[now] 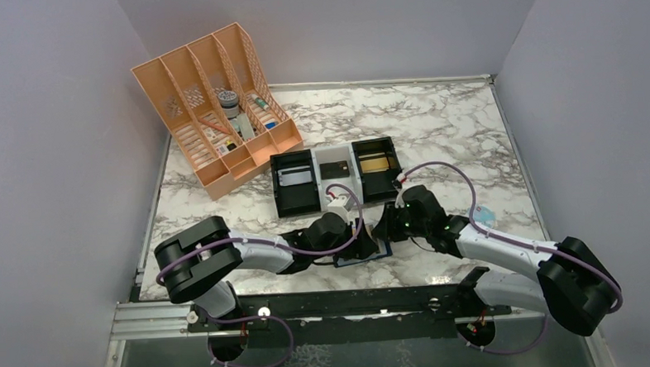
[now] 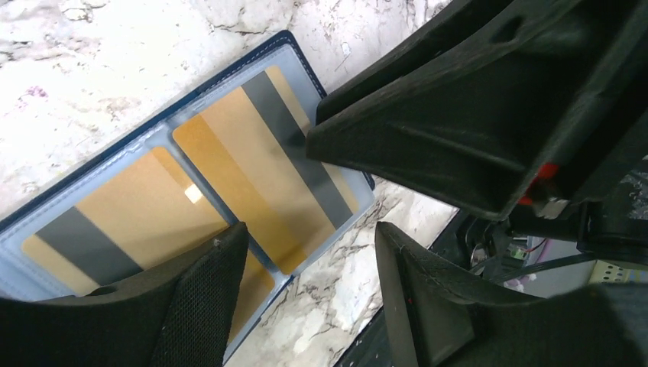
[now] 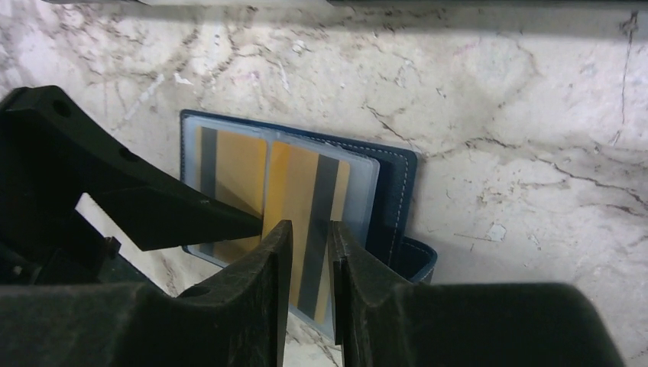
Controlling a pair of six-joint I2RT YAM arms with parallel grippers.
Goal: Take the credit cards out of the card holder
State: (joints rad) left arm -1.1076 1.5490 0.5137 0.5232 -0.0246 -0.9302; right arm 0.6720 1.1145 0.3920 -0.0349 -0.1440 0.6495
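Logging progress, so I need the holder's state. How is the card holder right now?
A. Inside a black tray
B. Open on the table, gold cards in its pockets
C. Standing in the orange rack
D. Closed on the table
B: the card holder lies open on the table, with gold cards showing through its clear pockets.

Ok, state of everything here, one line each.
card holder, open flat on table.
credit cards, two gold, both inside clear sleeves.
left gripper, jaws open above the card holder.
right gripper, jaws narrowed at a sleeve edge; grip unclear.
right black tray, holds a gold card.
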